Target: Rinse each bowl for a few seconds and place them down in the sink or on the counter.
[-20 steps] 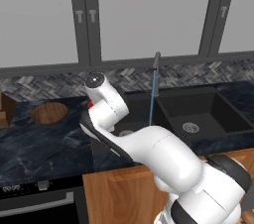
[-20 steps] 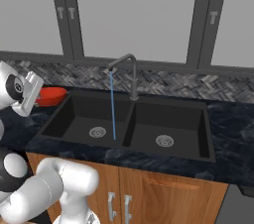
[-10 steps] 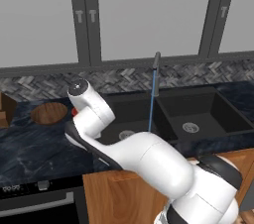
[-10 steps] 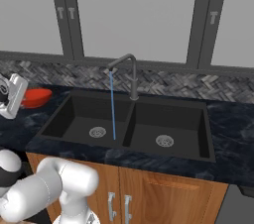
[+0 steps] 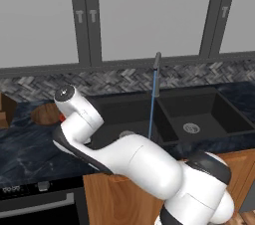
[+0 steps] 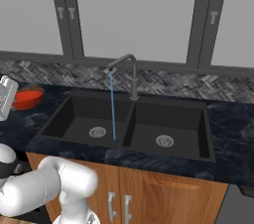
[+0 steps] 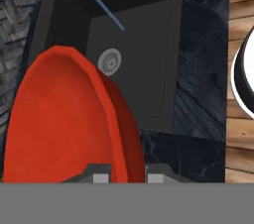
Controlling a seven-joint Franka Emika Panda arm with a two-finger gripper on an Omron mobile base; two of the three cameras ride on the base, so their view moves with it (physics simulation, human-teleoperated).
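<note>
Black sink, marbled dark counter, herringbone backsplash, faucet running.

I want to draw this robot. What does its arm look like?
The arm is glossy white, fat and rounded like linked tubes, with dark bands at the joints and a dark grey round cap on one joint. The gripper has two small dark finger tips with pale pads.

Bowl glossy red; sink matte black; counter dark veined marble; backsplash grey herringbone.
</note>
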